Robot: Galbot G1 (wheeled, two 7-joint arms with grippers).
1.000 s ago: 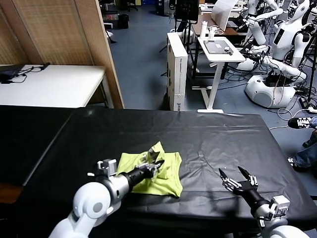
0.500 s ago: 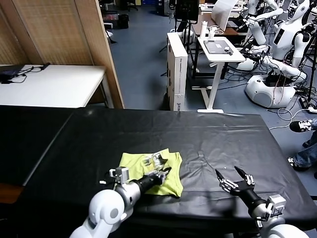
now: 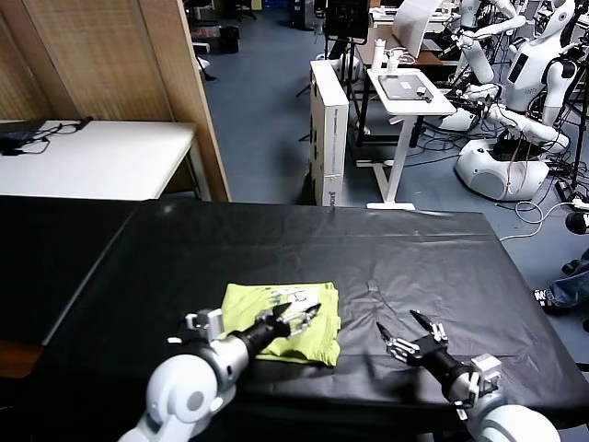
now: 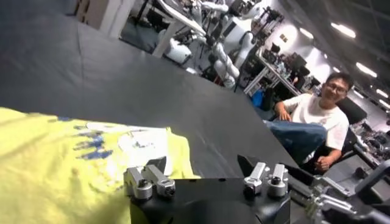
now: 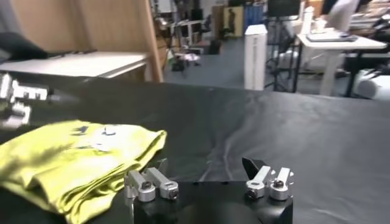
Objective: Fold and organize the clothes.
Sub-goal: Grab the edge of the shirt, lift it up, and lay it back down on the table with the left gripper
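Note:
The lime yellow-green T-shirt (image 3: 281, 322) lies folded into a small bundle on the black table covering (image 3: 304, 249), near the front middle. A white print patch (image 4: 143, 143) with blue marks shows on top in the left wrist view. My left gripper (image 3: 294, 315) hovers open well above the shirt's front right part and holds nothing. My right gripper (image 3: 405, 333) is open and empty above bare covering, to the right of the shirt. The shirt also shows in the right wrist view (image 5: 67, 161).
A white table (image 3: 92, 157) and wooden panel (image 3: 110, 64) stand back left. A white box (image 3: 329, 129), a small desk (image 3: 405, 92) and other robots (image 3: 534, 83) stand behind the table. A seated person (image 4: 311, 122) is off to the right side.
The raised shirt flap has been laid down flat and my left gripper has let go. My right gripper has moved left toward the shirt.

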